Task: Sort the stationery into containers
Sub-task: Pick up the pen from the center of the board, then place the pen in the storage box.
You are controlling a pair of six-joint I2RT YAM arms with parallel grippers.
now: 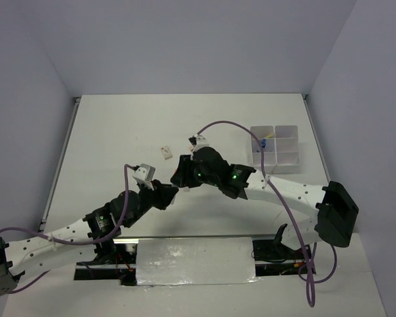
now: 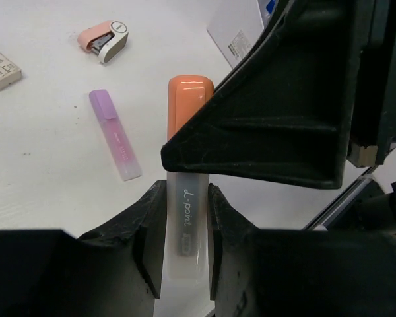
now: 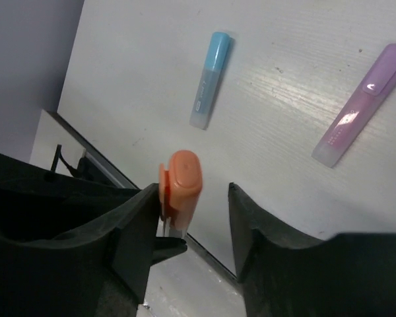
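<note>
Top external view: both arms reach to the middle of the surface (image 1: 119, 132), where the left tool (image 1: 173, 193) and the right tool (image 1: 180, 177) meet tip to tip, the right one just beyond the left. The containers (image 1: 288, 160) sit well off to the right of both tools, near the surface's right edge, with bare room between. A small eraser (image 1: 165, 152) lies just beyond the tools. The far and left stretches of the surface lie open up to their edges.

Left wrist view: the left tool is clamped on the clear barrel of an orange marker (image 2: 188, 105), which sticks straight out ahead from between its fingers (image 2: 152, 224). One black finger of the right tool crosses in from the right over the marker's orange cap. Ahead and to the left of the tool a purple marker (image 2: 115, 135) lies flat, well apart from the held one. Farther ahead lies a small pink-and-white piece (image 2: 104, 39).

Right wrist view: the right tool's jaws stand apart around the orange cap, which sits against one finger with a gap to the other. Beyond the tool lie a blue marker (image 3: 210, 79) and the purple one, apart from each other. An edge of the surface runs slantwise under the tool.
</note>
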